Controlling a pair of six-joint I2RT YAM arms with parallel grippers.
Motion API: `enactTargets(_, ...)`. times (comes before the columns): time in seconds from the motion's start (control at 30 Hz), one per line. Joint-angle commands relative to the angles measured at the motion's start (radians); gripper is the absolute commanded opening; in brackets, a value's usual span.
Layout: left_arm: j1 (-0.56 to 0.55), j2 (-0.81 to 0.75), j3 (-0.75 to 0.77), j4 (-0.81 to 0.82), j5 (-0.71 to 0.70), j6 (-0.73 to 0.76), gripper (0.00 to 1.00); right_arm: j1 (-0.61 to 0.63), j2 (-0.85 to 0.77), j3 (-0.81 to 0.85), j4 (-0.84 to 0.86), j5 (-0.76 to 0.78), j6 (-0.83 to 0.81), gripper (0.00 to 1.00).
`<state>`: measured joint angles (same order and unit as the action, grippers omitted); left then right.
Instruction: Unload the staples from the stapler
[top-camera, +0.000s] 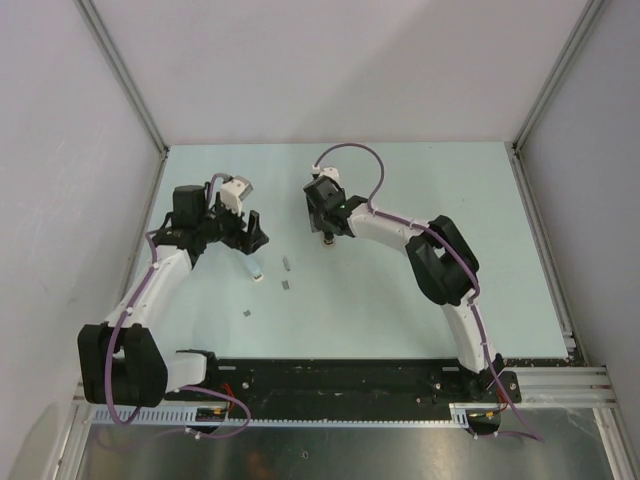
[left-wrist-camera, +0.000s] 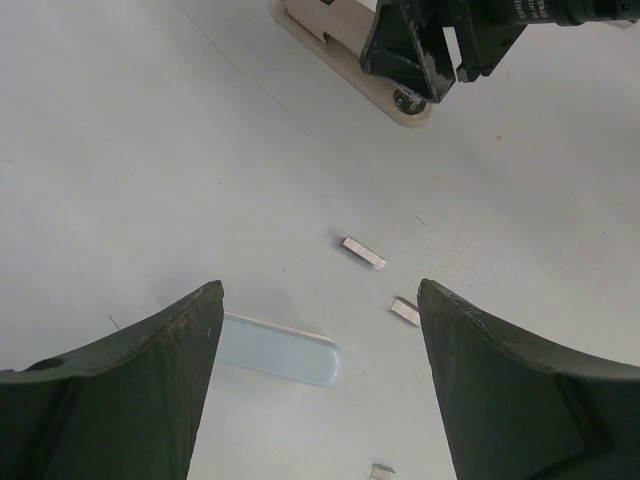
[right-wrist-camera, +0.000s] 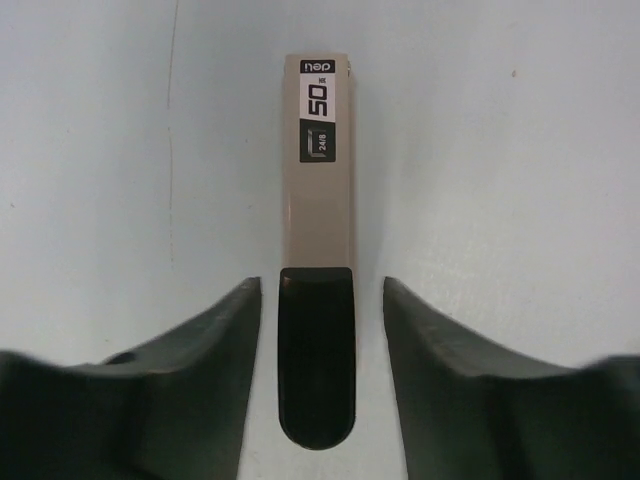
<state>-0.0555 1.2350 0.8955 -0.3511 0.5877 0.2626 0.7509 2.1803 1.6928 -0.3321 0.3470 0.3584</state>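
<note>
The stapler (right-wrist-camera: 318, 190) lies flat on the table, beige top up, its dark rounded end between my right gripper's fingers. My right gripper (right-wrist-camera: 320, 295) is open and straddles that end with a gap on each side; in the top view it (top-camera: 327, 234) hides most of the stapler. The left wrist view shows the stapler's beige end (left-wrist-camera: 345, 60) under the right gripper. Three staples (left-wrist-camera: 363, 252) (left-wrist-camera: 404, 311) (left-wrist-camera: 381, 470) lie loose on the table, also in the top view (top-camera: 286, 264) (top-camera: 287, 284) (top-camera: 246, 314). My left gripper (left-wrist-camera: 320, 300) (top-camera: 250, 236) is open and empty above them.
A small pale blue-white flat piece (left-wrist-camera: 285, 350) (top-camera: 257, 272) lies on the table below my left gripper. Grey enclosure walls stand at the left, back and right. A black rail (top-camera: 350, 380) runs along the near edge by the arm bases.
</note>
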Motion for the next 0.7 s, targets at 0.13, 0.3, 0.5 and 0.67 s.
enactTargets(0.13,0.011,-0.049,0.002,-0.020,0.016,0.015,0.83,-0.042,-0.198,-0.107,0.002,0.013,0.020,0.86)
enactTargets(0.3,0.010,-0.069,0.014,-0.049,0.003,0.031,0.83,-0.113,-0.326,-0.202,-0.068,0.078,0.077,0.88)
enactTargets(0.5,0.010,-0.077,0.034,-0.078,0.013,0.034,0.83,-0.244,-0.375,-0.265,-0.200,0.191,0.197,0.84)
enactTargets(0.67,0.010,-0.081,0.041,-0.094,0.024,0.038,0.83,-0.305,-0.354,-0.278,-0.213,0.209,0.226,0.82)
